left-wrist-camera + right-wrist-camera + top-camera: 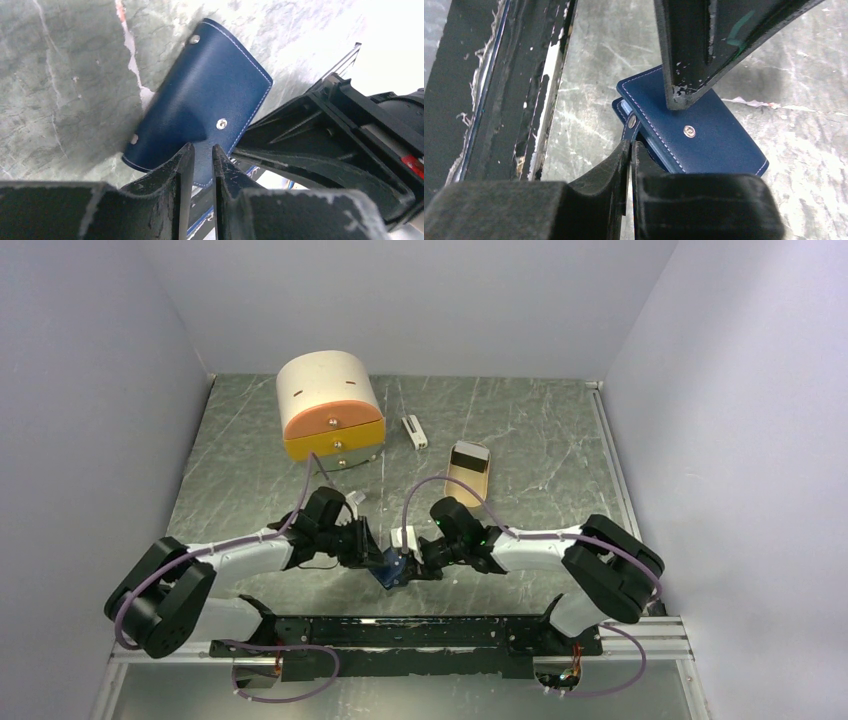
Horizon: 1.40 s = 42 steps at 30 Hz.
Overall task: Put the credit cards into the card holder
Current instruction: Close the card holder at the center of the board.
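At lower centre of the top view, the holder (392, 570) is between both grippers; the right gripper (630, 145) pinches its tab (631, 122), jaws almost shut; the left gripper (202, 150), nearly closed, rests on the cover, grip unclear; best, I judge, to peel the tab slowly with the cover pinned.
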Motion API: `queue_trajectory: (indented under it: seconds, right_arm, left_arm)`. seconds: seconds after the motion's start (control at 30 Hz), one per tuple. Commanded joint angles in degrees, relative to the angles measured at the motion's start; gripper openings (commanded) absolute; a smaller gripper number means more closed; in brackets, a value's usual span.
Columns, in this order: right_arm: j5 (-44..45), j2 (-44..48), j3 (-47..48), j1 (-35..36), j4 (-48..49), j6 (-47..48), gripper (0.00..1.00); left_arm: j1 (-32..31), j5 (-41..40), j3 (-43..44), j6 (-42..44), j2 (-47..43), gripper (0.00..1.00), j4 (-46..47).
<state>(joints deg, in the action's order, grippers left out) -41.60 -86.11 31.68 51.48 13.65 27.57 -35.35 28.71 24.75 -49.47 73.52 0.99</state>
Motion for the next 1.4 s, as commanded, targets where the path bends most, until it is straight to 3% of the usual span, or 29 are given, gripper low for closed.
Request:
queue_trajectory:
  seconds: [0.0, 0.17, 0.27, 0.3, 0.37, 0.43, 0.63, 0.8, 1.13, 1.2, 1.37]
  right_arm:
    - [0.3, 2.8, -1.7, 1.4, 2.8, 3.1, 0.15]
    - [2.5, 7.8, -5.0, 1.5, 8.0, -1.3, 0.18]
    - [7.7, 8.3, -4.0, 1.5, 7.8, -11.9, 0.2]
    - [8.1, 8.5, -3.4, 1.6, 7.2, -16.0, 0.25]
    - [10.9, 9.5, -2.7, 2.4, 6.4, -26.0, 0.44]
    - [14.8, 12.1, -4.0, 4.4, 6.8, -31.7, 0.5]
    - [26.6, 18.2, -9.0, 11.2, 6.7, -21.4, 0.51]
    - [38.1, 11.6, -5.5, 17.2, 1.9, -14.7, 0.48]
    - [53.8, -1.3, -1.0, 24.5, 1.3, -11.5, 0.42]
    - [56.9, -1.8, -1.0, 25.0, 2.0, -12.4, 0.36]
    - [59.2, 3.6, -3.1, 25.1, 3.0, -18.4, 0.1]
  left_arm:
    - [-1.3, -1.9, -1.0, 0.6, 2.4, 0.25, 2.9]
    - [-2.3, -3.2, -1.0, 0.7, 4.3, 0.25, 3.7]
    - [-3.1, -4.6, -0.4, 1.0, 4.9, 0.25, 2.6]
    - [-3.3, -5.0, -0.3, 0.8, 4.9, 0.24, 2.2]
    - [-3.6, -5.5, -0.3, 0.5, 4.3, 0.25, 1.9]
    - [-3.7, -6.5, 0.1, -0.1, 3.1, 0.25, 0.8]
    - [-3.8, -11.6, 2.2, -1.6, 0.4, 0.26, -4.8]
    - [-3.7, -10.7, 2.3, -1.4, 2.2, 0.26, -4.2]
    - [-3.7, -10.1, 1.9, -1.4, 2.9, 0.25, -3.7]
    - [-3.7, -10.2, 1.7, -1.5, 2.8, 0.25, -3.7]
    - [-3.7, -10.7, 0.0, -2.3, 2.6, 0.25, -2.5]
